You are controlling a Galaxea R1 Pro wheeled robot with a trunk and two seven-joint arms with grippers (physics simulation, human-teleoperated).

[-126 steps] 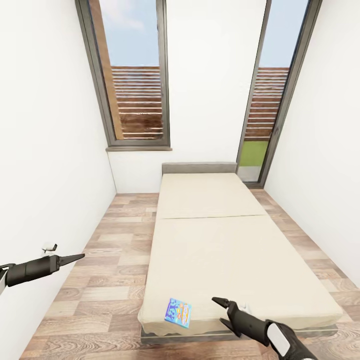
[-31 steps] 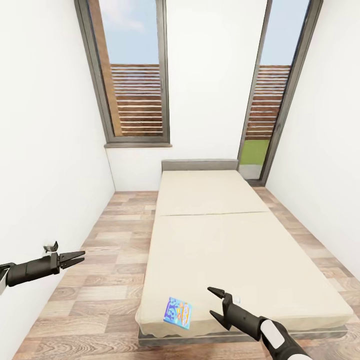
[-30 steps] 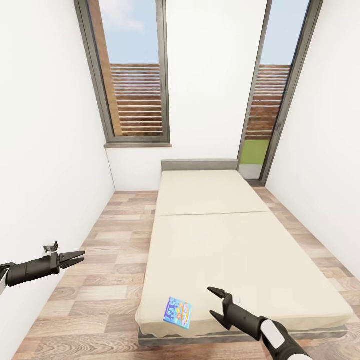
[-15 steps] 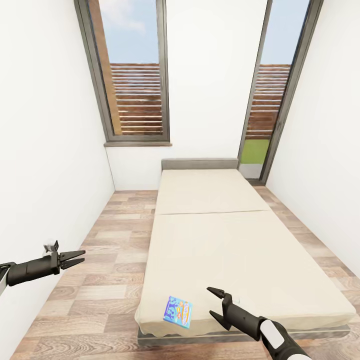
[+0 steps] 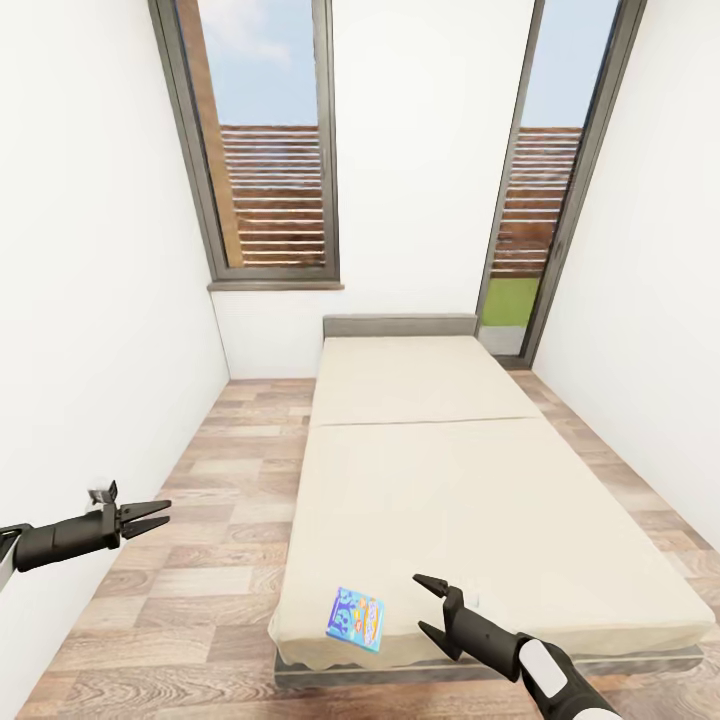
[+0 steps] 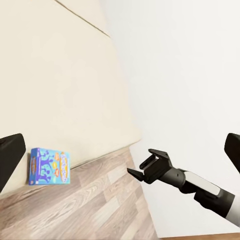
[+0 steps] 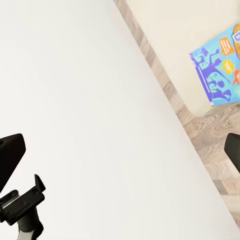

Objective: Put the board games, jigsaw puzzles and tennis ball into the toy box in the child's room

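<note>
Blue board game [image 5: 355, 617]: flat on bed [image 5: 480, 500], near foot edge.
Handling: prob. light, stiff, thin; take by an overhanging edge.
Right gripper [image 5: 429, 606]: wide, empty, just beside box.
Left gripper [image 5: 152, 514]: wide, empty, over floor [image 5: 200, 560].

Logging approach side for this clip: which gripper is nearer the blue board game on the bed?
Right. The right gripper hovers open just beside the blue board game near the bed's foot; the left gripper, also open, is out over the floor by the wall.

A small blue board game [image 5: 355, 619] lies flat near the foot edge of the beige bed [image 5: 470, 500].
</note>
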